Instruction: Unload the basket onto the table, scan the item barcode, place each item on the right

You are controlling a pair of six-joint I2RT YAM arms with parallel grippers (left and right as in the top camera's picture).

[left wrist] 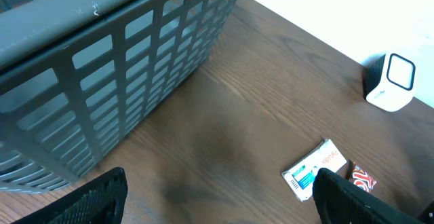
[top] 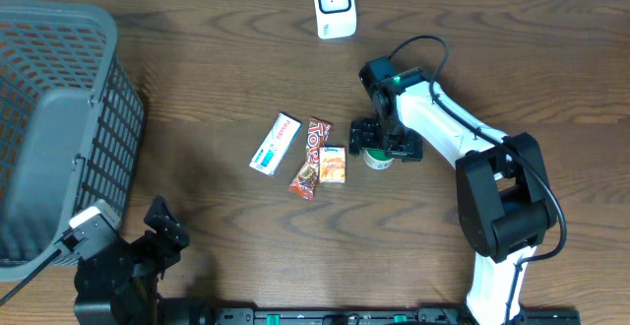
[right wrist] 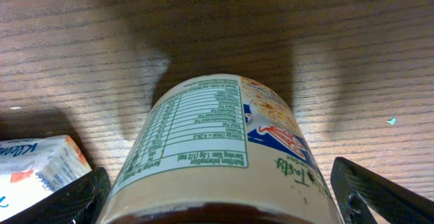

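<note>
A small jar (top: 377, 158) with a cream label and green top stands on the table, right of the other items. My right gripper (top: 385, 144) hovers over it, open. In the right wrist view the jar (right wrist: 217, 142) fills the space between the two fingers (right wrist: 380, 197), with a gap showing on the right side. The white scanner (top: 334, 5) stands at the table's far edge. My left gripper (top: 167, 228) is open and holds nothing at the near left; in its wrist view the grey slatted basket fills much of the left side.
A white box (top: 275, 143), a red candy bar (top: 310, 158) and a small orange packet (top: 333, 165) lie just left of the jar. A grey slatted basket (top: 49, 118) takes up the left side, close to the left arm.
</note>
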